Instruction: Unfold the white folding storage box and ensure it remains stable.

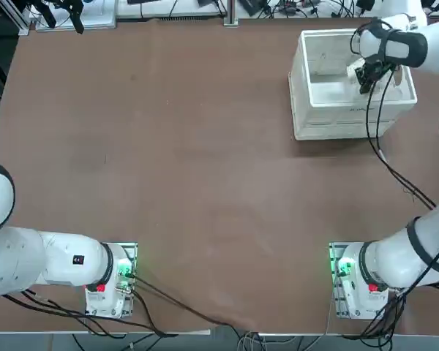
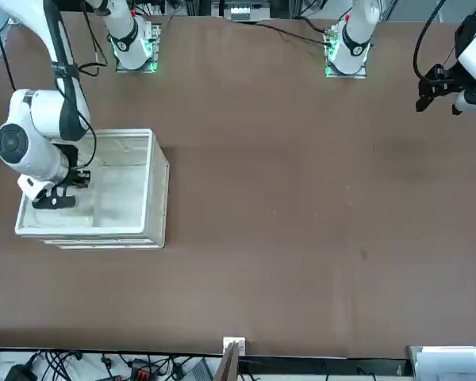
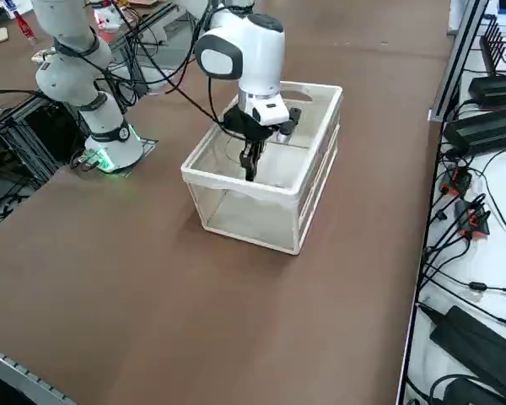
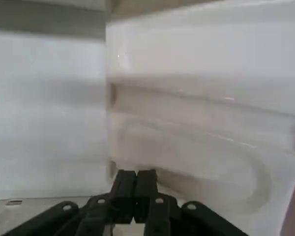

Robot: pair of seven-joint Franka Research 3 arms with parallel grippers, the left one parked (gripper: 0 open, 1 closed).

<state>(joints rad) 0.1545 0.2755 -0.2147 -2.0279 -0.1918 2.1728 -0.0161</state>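
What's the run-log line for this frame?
stage: unfolding | white folding storage box: standing as open crate on table | right gripper: shut, empty, inside box, pointing down

White folding storage box [image 3: 274, 198]: smooth plastic, faintly translucent in the walls, soft satin sheen, moulded ribs along the lower edge. Inside, in the wrist view, milky and even, with a shallow pressed oval in one panel. Desk [image 1: 190, 183]: matt brown, flat, finely scuffed, no gloss. Right gripper [image 3: 250, 165]: black, matt, hard plastic or coated metal by the look; fingers [image 4: 135, 189] pressed together, dull black with small pale rivets. Arm shell [image 3: 249, 51]: glossy white plastic with dark joint bands.
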